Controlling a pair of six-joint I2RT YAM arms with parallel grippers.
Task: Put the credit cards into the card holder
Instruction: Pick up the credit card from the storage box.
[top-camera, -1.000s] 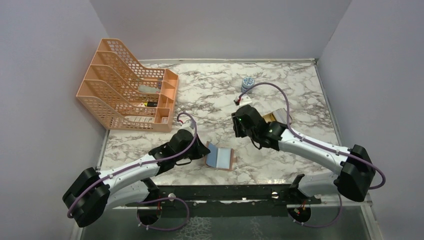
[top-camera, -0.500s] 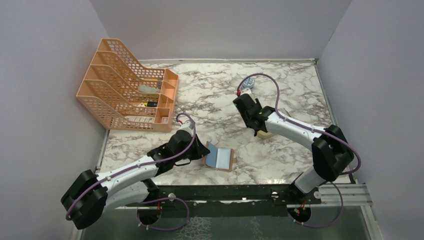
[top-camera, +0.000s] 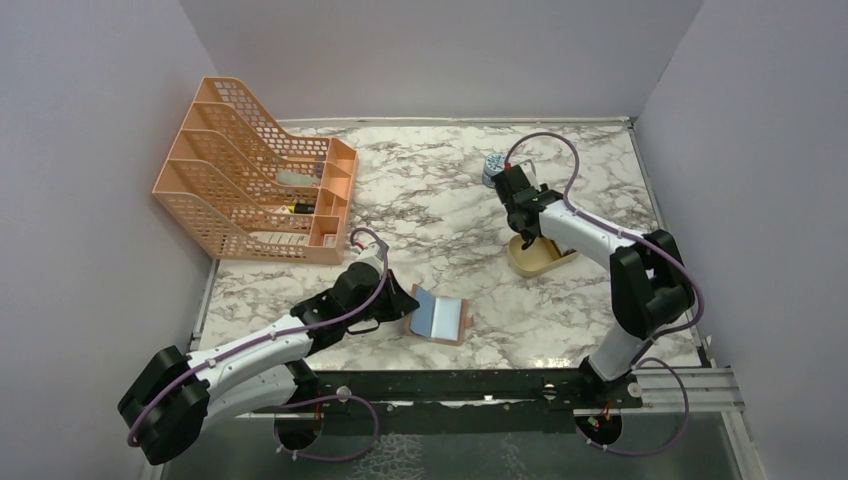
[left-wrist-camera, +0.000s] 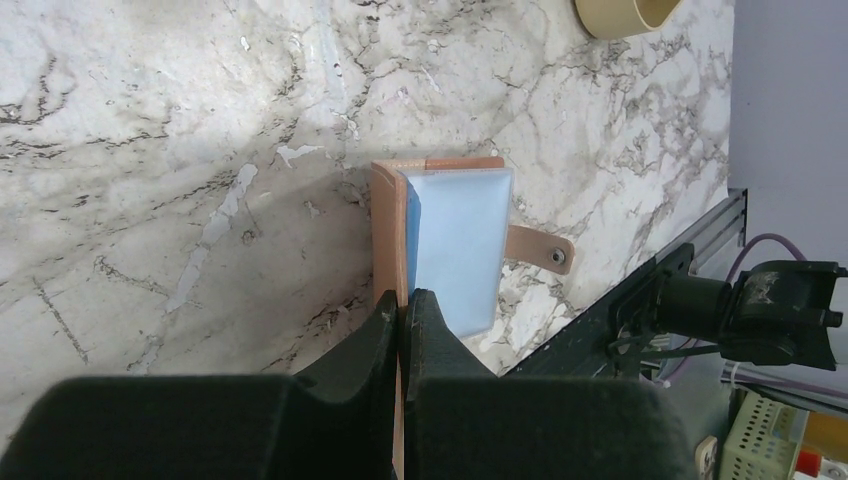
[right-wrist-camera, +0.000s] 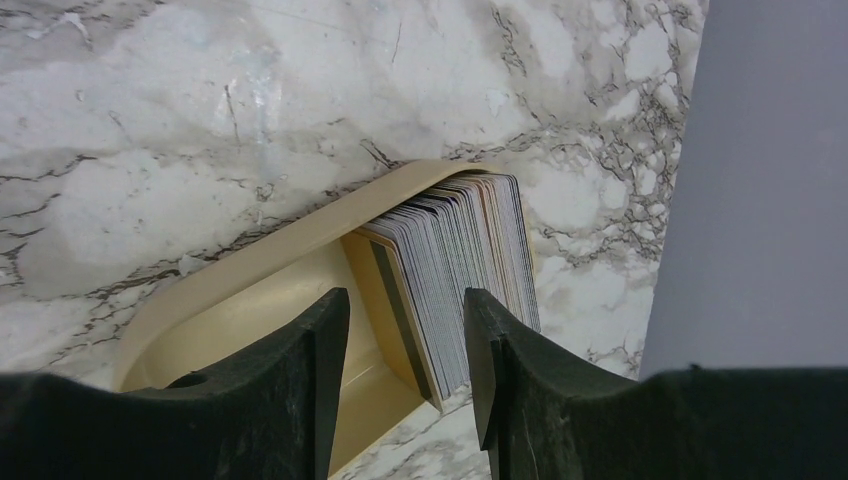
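Right gripper (right-wrist-camera: 405, 305), jaws apart and empty, hangs over the credit cards (right-wrist-camera: 455, 260) stacked on edge in a beige tray (right-wrist-camera: 240, 275). The pick-up step appears at hand: next, close on a single card. Left gripper (left-wrist-camera: 404, 303), clamped on the card holder (left-wrist-camera: 455, 240), holds it open on the tabletop (left-wrist-camera: 150, 150).

Robotics lab test cell, marble-pattern tabletop (top-camera: 430, 200) boxed in by plain lilac partition walls (top-camera: 440, 50), left arm (top-camera: 250, 345) and right arm (top-camera: 590, 232) bolted to a black mounting rail (top-camera: 450, 385), exposed purple cables (top-camera: 548, 135), staged orange mesh file organiser (top-camera: 250, 180).
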